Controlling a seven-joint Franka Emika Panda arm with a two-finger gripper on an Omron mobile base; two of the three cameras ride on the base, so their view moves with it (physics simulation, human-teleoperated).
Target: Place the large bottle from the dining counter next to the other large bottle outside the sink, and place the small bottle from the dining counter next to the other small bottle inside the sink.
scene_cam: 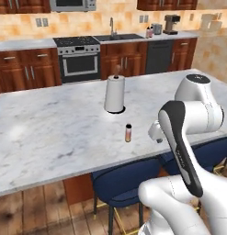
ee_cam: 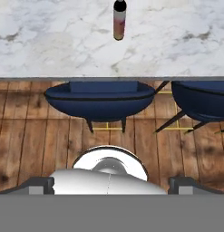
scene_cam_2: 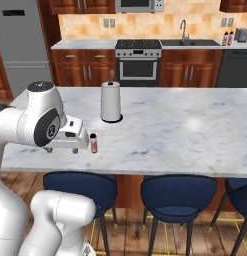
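Note:
A small bottle (scene_cam: 128, 133) (scene_cam_2: 93, 143) (ee_cam: 119, 20) with a dark cap and pinkish body stands upright on the marble dining counter (scene_cam: 50, 124), near its front edge. My gripper (scene_cam_2: 61, 149) (scene_cam: 156, 137) hangs short of that front edge, well back from the bottle and apart from it, pointing down. Its fingertips (ee_cam: 38, 185) stand wide apart, open and holding nothing. On the back counter, two bottles (scene_cam_2: 227, 38) (scene_cam: 149, 32) stand side by side just right of the sink (scene_cam: 118, 37). The inside of the sink is only partly visible.
A white paper towel roll (scene_cam: 115, 94) (scene_cam_2: 110, 102) stands upright behind the small bottle. Blue stools (ee_cam: 99, 99) (scene_cam_2: 177, 197) sit under the counter's front edge. A stove (scene_cam: 78, 57) and a coffee machine (scene_cam: 171, 24) line the back wall.

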